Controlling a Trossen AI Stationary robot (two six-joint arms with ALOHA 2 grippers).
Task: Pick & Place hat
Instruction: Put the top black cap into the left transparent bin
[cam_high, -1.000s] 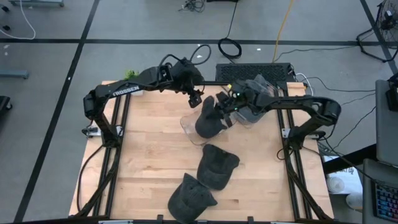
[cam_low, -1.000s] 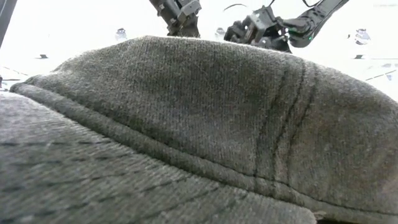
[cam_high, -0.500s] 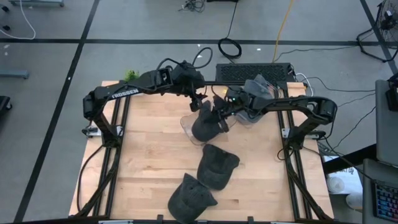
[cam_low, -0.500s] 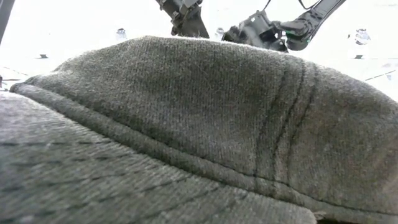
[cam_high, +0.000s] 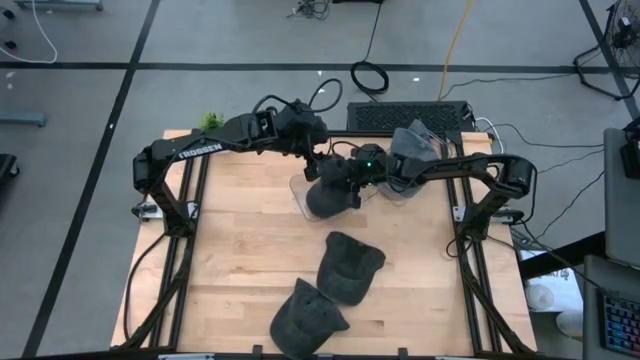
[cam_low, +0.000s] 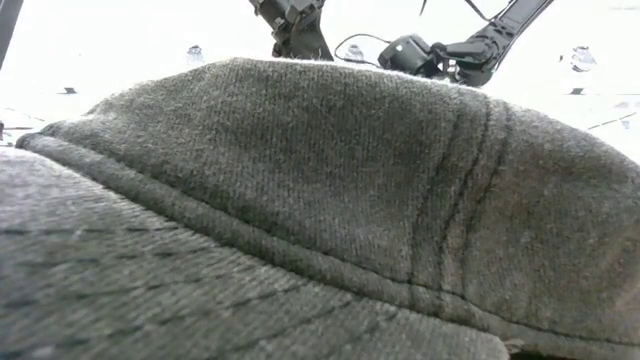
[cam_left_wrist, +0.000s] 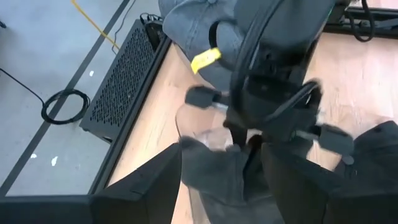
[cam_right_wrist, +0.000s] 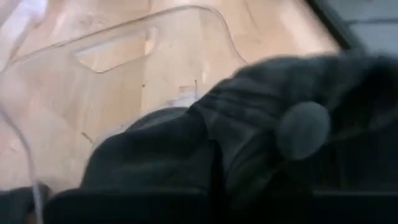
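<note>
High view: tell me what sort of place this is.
Most likely a robotics lab or workshop, not a home. A wooden table on a dark metal frame carries two arms; cables trail over a grey floor marked with black tape lines; three dark grey caps serve as practice items.

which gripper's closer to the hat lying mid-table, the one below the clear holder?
Right, narrowly. The right gripper sits over the hat at the clear holder, just behind the mid-table hat. The left gripper is farther back.
</note>
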